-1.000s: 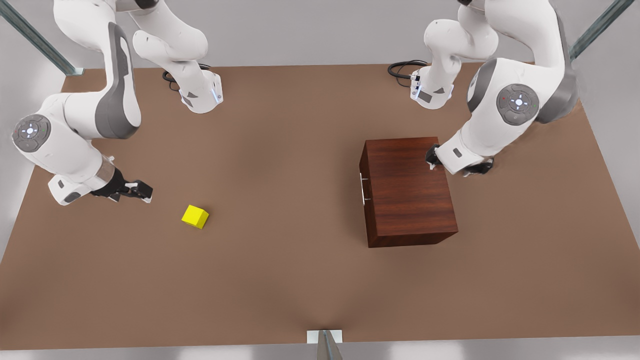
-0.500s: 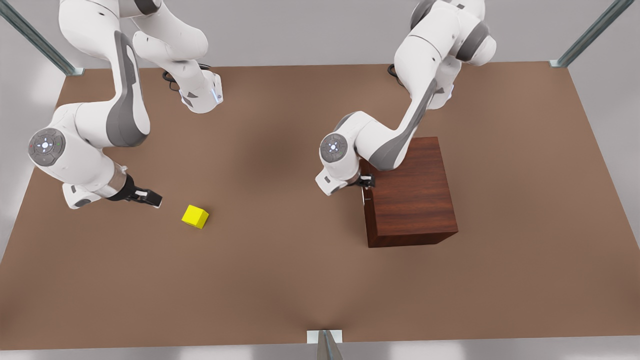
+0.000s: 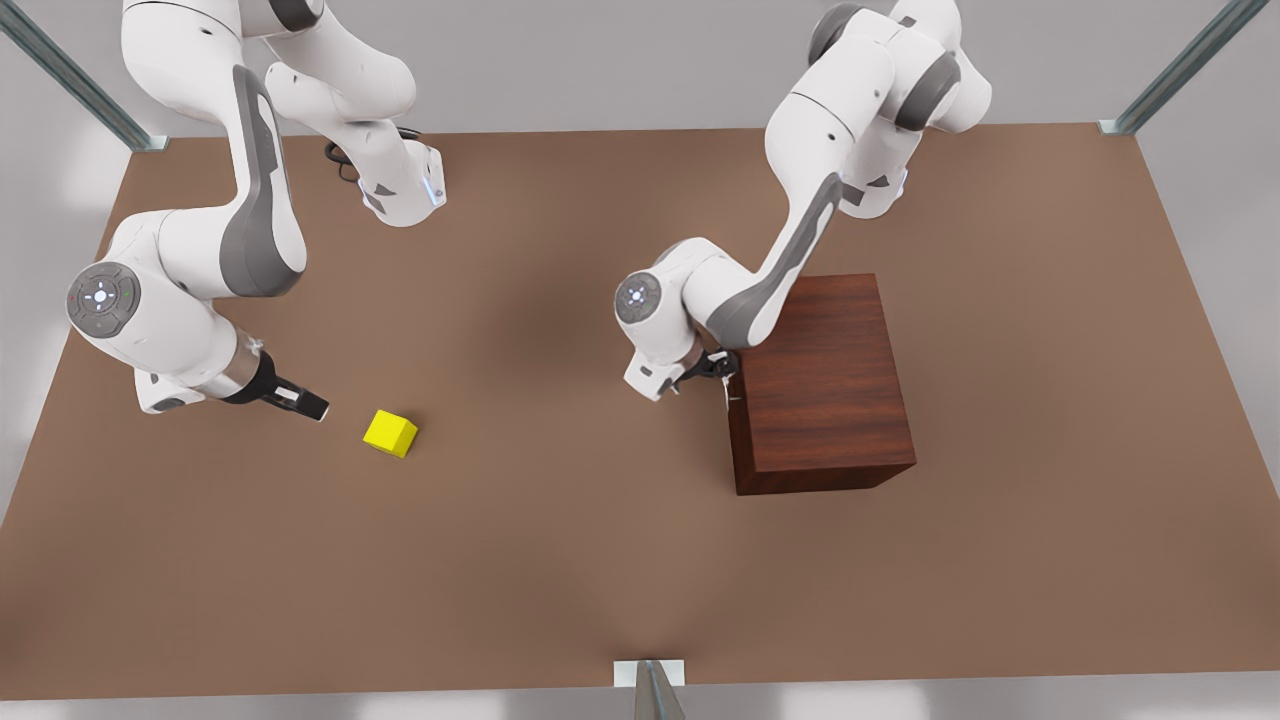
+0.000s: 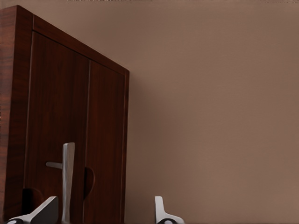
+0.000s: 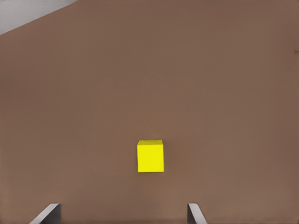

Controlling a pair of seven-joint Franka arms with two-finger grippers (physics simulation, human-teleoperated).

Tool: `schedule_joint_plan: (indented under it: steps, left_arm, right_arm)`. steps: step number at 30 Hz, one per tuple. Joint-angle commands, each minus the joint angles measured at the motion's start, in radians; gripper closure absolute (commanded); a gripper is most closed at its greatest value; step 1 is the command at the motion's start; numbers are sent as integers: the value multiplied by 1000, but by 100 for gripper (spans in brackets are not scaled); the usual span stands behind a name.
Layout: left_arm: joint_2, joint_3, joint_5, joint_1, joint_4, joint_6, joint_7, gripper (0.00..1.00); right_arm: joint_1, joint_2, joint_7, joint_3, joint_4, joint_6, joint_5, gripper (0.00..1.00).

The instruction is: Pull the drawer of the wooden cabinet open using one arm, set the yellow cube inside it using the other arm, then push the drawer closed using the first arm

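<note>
The wooden cabinet (image 3: 822, 385) (image 4: 108, 140) stands on the table at the front view's right. Its drawer (image 4: 56, 102) is shut, flush with the cabinet face. My left gripper (image 3: 722, 372) (image 4: 105, 213) is open right at the silver handle (image 4: 68, 179), which stands between the fingertips, close to one of them. The yellow cube (image 3: 390, 433) (image 5: 150, 156) rests on the table at the front view's left. My right gripper (image 3: 312, 405) (image 5: 121, 213) is open, low over the table, a short way from the cube and pointing at it.
The brown table (image 3: 560, 540) reaches to metal frame posts at its corners. Both arm bases (image 3: 405, 190) stand along the far edge with cables beside them. A small bracket (image 3: 648, 675) sits at the near edge.
The left arm swung from behind the cabinet round to its handle face and settled at the handle. The right gripper crept closer to the cube. The cube and cabinet stayed put.
</note>
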Motion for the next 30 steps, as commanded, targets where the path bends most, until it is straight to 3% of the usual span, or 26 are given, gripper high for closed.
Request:
schedule_joint_plan:
  steps: [1, 22, 30]
  left_arm:
    - [-1, 0, 45, -2, -8, 10, -302, 0]
    - [57, -6, 95, -67, 17, 99, -351, 0]
    - [145, -4, 94, -87, 156, 98, -360, 0]
  right_arm:
    - [0, -1, 111, 0, 0, 0, 1, 0]
    - [0, 6, 111, 0, 2, 0, -1, 0]
    - [0, 6, 111, 0, 2, 0, -1, 0]
